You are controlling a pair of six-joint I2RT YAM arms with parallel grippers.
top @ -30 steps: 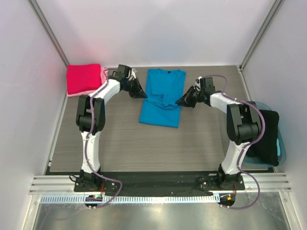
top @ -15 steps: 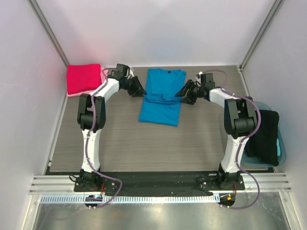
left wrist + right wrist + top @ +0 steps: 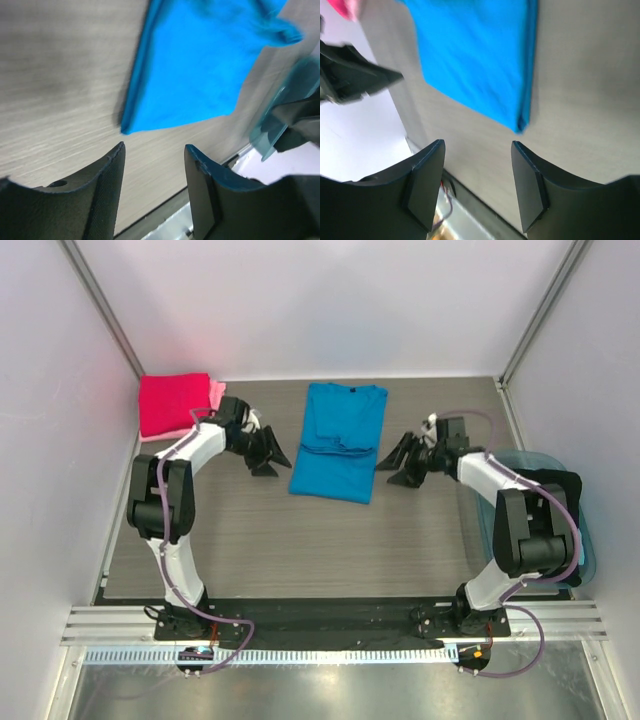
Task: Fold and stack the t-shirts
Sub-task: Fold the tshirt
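The bright blue soft cloth t-shirt (image 3: 338,440) lies flat in the middle of the grey wooden desk (image 3: 300,540). Its sides are folded in, so it makes a long narrow strip. The long way runs from the far wall toward the arms, with the neck at the far end.

The left arm's black fingers (image 3: 268,455) sit just to its left, and the right arm's black fingers (image 3: 402,462) sit just to its right. Both pairs are about as close as each other, beside the near half. Both are spread wide with nothing between them, and neither touches the cloth.

Each wrist view shows a near corner of the shirt ahead. I think those corners are what to grab next.

The crimson red folded t-shirt (image 3: 172,403) sits in the far left corner on a pale pink t-shirt (image 3: 216,392), of which only an edge shows. A see-through blue plastic tub (image 3: 588,558) at the right holds something black (image 3: 557,525) that I can't make out.
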